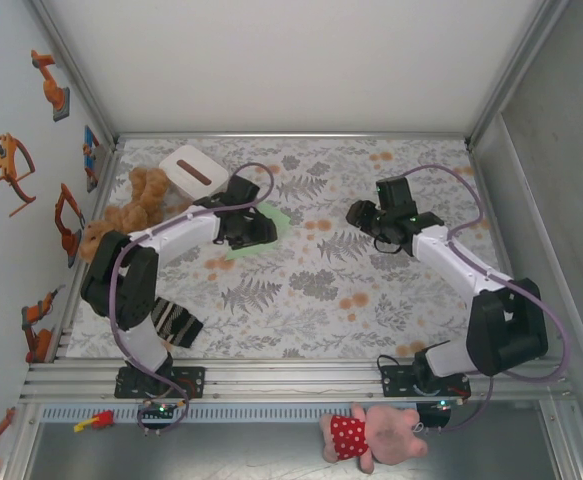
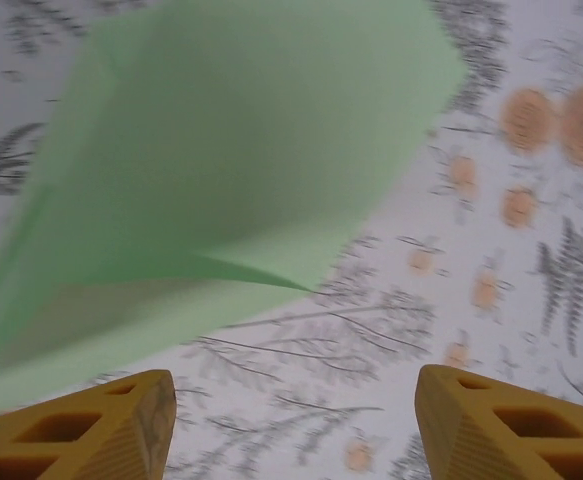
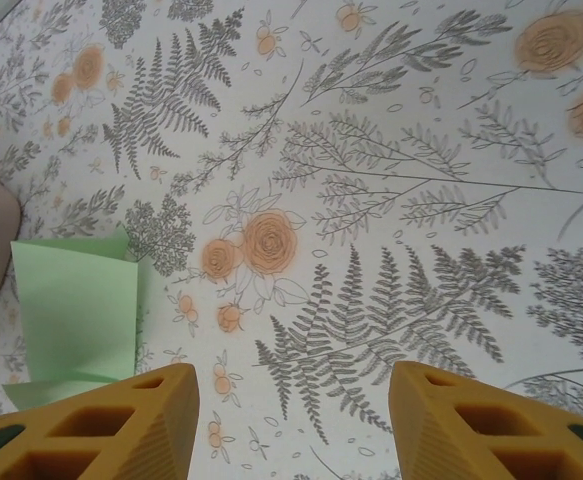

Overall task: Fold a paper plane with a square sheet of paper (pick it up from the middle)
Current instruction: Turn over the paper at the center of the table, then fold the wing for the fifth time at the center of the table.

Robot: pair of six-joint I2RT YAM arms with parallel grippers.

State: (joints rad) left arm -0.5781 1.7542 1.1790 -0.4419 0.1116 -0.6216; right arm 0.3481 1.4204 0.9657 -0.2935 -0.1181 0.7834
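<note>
On the left-centre of the table (image 1: 311, 300), which is covered by a white cloth printed with grey ferns and orange flowers, lies the pale green sheet of paper (image 1: 274, 222), partly folded. In the top view most of it is hidden under the head of the left arm; one corner shows to the right and an edge shows on the near side.

The left gripper (image 2: 293, 390) hangs over the paper with its two yellow fingers (image 2: 121, 425) wide apart and nothing between them. In the blurred left wrist view the paper spreads ahead of the fingertips. One flap is raised off the table and its fold runs to a point. The left finger's tip is near the sheet's lower edge, but I cannot tell whether it touches.

The right gripper (image 3: 293, 385) is above bare cloth right of the table's centre, apart from the paper, with its jaws open and empty. In its wrist view the paper lies at the left, showing a crease between two panels.

A white box with a dark slot (image 1: 191, 170) stands at the far left, near the paper and beside a brown teddy bear (image 1: 136, 205). A dark striped cloth (image 1: 176, 322) lies at the near left by the left arm's base. On the ledge in front of the table lie a pink plush pig in a red dotted dress (image 1: 371, 435) and a small red and yellow toy (image 1: 91, 420).
</note>
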